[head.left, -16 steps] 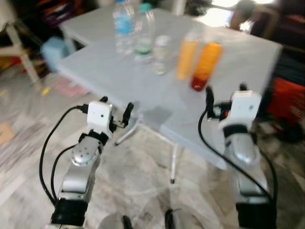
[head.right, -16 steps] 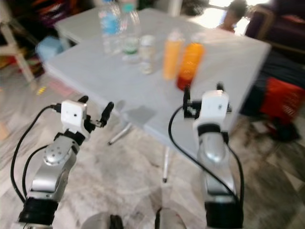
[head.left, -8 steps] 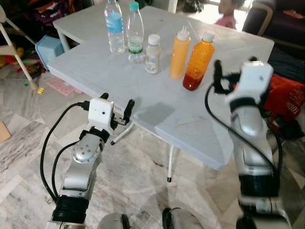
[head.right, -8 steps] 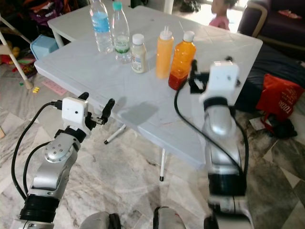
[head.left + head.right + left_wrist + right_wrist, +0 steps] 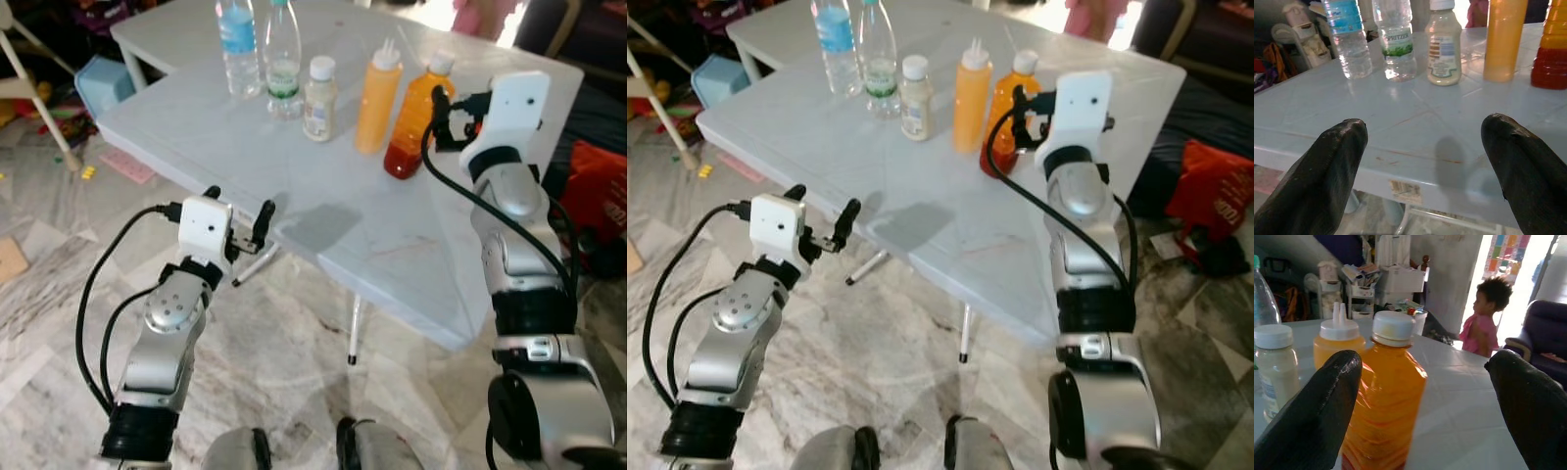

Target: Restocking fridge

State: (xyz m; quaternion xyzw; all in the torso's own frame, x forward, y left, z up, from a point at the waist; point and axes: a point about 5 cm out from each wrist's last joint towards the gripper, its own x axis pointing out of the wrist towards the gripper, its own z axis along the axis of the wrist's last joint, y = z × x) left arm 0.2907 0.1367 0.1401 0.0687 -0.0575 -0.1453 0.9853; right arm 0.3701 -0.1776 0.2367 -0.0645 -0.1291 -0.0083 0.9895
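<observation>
Five bottles stand in a row on the pale grey table (image 5: 323, 220): a blue-label water bottle (image 5: 238, 49), a green-label water bottle (image 5: 284, 69), a small cream bottle (image 5: 318, 98), an orange squeeze bottle (image 5: 377, 98) and an orange juice bottle (image 5: 414, 117) with a red bottom. My right gripper (image 5: 454, 103) is raised at bottle height just right of the juice bottle (image 5: 1383, 396), open, with the bottle seen between the fingers, near the left one. My left gripper (image 5: 238, 203) hangs open at the table's near edge, a little above the tabletop, holding nothing.
A child in pink (image 5: 1486, 320) stands beyond the table's far side. A blue box (image 5: 98, 83) and a white chair leg sit on the floor at the left. A red bag (image 5: 600, 196) and a dark sofa (image 5: 1547, 333) lie to the right. Marble floor surrounds the table legs.
My right arm has risen and reached forward, bringing its gripper up beside the juice bottle. The left arm holds its place; the camera has shifted slightly.
</observation>
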